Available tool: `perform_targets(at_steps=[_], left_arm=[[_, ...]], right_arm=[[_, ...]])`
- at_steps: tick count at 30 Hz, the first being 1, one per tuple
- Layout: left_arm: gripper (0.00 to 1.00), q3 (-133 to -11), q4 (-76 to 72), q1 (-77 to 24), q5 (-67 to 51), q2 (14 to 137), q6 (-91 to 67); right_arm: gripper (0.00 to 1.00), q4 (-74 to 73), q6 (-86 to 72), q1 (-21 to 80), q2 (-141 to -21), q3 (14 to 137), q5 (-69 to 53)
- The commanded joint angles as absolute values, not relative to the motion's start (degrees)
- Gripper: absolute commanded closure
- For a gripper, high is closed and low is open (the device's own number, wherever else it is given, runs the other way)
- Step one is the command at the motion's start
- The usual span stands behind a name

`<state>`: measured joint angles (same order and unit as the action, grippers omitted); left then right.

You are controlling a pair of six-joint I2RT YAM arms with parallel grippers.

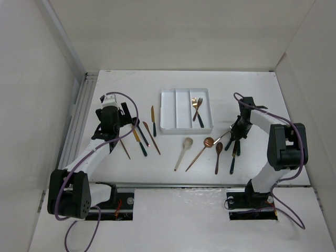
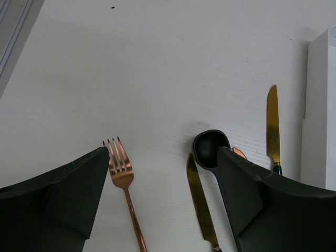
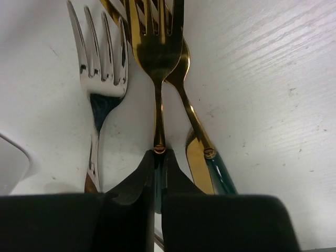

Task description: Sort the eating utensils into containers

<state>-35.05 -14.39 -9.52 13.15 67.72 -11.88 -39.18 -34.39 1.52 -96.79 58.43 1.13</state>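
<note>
Since the right gripper [image 3: 159, 163] is pinched tight on the dark handle of a gold fork [image 3: 156, 52], the key relation is where the white tray [image 1: 169, 110] lies from it: farther from the bases and toward the robot's left, near but apart. The fork's long axis runs straight out from the fingers, tines ahead, low over the table; I cannot tell if it is clear of the surface. A silvery fork [image 3: 100, 63] lies just beside it, and a gold utensil [image 3: 197, 131] with a green handle crosses beneath. Two forks [image 1: 197, 109] lie in the tray's right compartment, the one nearest this arm, so that is likely the target. The compartments run away from the bases, so the fork probably needs turning to line up. The left gripper [image 2: 163, 157] is spread wide, holding nothing, over a copper fork [image 2: 124, 176], a gold knife [image 2: 202, 202] and a black spoon [image 2: 210, 147].
</note>
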Motion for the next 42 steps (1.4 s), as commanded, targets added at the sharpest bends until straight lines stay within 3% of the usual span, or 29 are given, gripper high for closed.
perform_targets(at_steps=[1,6,12,16,20,32,34,36,37,39,42], left_arm=[[0.19,-34.5,-16.9,-9.6,14.1,66.8,-11.3],[0.19,-34.5,-16.9,-9.6,14.1,66.8,-11.3],[0.19,-34.0,-16.9,-9.6,14.1,66.8,-11.3],[0.19,-34.5,-16.9,-9.6,13.5,66.8,-11.3],[0.19,-34.5,-16.3,-9.6,13.0,66.8,-11.3],[0.19,-34.5,-15.7,-9.6,13.0,65.7,-11.3],[0.19,-34.5,-15.7,-9.6,13.0,65.7,-11.3],[0.19,-34.5,-15.7,-9.6,13.0,65.7,-11.3],[0.19,-34.5,-15.7,-9.6,13.0,65.7,-11.3],[0.19,-34.5,-15.7,-9.6,13.0,65.7,-11.3],[0.19,-34.0,-15.7,-9.6,13.0,65.2,-11.3]], right_arm=[[1.0,-40.1,-34.4,1.7,-96.4,61.5,7.2],[1.0,-46.7,-34.4,1.7,-91.3,68.5,16.3],[1.0,-46.2,-32.7,11.4,-86.7,78.4,25.8],[1.0,-40.0,-20.9,18.6,-94.5,83.2,16.3],[1.0,-41.7,-17.4,24.2,-105.0,92.7,15.6],[1.0,-40.1,-13.6,24.3,-117.0,99.6,13.9],[0.88,-41.2,-13.6,24.3,-118.5,99.6,12.4],[0.54,-41.7,-13.6,24.3,-118.5,99.6,11.3],[0.3,-42.4,-15.0,24.3,-117.3,99.6,11.3],[0.22,-42.4,-15.6,23.7,-114.6,97.7,12.4],[0.22,-42.4,-17.1,21.8,-106.8,94.6,13.7]])
